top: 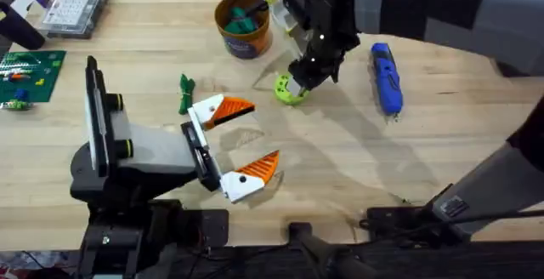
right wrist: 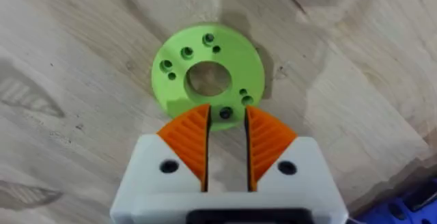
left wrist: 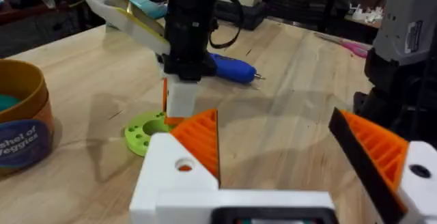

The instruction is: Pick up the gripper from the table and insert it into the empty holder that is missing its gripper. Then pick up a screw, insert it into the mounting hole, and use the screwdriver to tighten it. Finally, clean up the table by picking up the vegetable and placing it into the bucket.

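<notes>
Currently the scene, read from left to right across the overhead view, begins with the clear compartment box (top: 75, 8) at the far left corner of the table (top: 340, 177) and a green board (top: 30, 73) just below it. Next comes the left gripper (top: 240, 147), raised well above the table with its orange-padded fingers spread wide apart and nothing between them. The vegetable (top: 184, 93) lies on the wood just beyond that gripper's upper finger, apart from it. Farther back stands the bucket (top: 242, 25), upright, with teal-green items already inside. To its right, the right gripper (top: 299, 82) points down at the lime-green ring (top: 290, 90); the right wrist view shows its fingers (right wrist: 263, 138) nearly together, a narrow slot between them, tips over the ring's near edge (right wrist: 205, 74), and whether they pinch the rim cannot be told. The screwdriver (top: 386, 77) lies flat at the right, untouched. Judged from this layout, the pick-up of the lime-green ring is in hand. The next move calls for closing the right gripper on the ring and lifting it off the table.
</notes>
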Robot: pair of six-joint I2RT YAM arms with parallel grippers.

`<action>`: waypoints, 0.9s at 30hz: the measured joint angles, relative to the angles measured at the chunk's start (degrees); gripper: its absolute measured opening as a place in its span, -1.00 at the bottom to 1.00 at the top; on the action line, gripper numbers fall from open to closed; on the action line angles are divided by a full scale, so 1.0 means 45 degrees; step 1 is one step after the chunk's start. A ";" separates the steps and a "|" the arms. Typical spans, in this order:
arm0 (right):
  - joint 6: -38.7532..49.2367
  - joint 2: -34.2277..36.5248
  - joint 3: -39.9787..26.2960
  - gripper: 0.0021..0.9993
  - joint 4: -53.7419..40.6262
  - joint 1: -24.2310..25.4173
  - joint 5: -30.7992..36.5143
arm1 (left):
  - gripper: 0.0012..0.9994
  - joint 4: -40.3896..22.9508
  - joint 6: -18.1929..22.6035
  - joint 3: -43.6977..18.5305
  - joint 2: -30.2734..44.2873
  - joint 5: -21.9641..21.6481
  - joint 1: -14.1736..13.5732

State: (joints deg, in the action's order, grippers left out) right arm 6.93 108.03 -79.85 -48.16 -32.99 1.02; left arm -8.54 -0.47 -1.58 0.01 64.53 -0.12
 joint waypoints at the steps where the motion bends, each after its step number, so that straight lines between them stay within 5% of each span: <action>1: -0.0003 0.0000 0.0000 -0.42 0.0000 0.0000 0.0000 | 0.98 0.0000 0.0000 0.0000 0.0000 0.0000 0.0000; 27: 0.0006 0.0165 -0.0058 -0.67 -0.0005 -0.0058 0.0153 | 0.98 0.0000 -0.0004 0.0000 0.0000 0.0000 0.0000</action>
State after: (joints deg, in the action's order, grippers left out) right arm 6.96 108.77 -80.12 -48.18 -33.26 1.70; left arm -8.54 -0.49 -1.58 0.01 64.53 -0.12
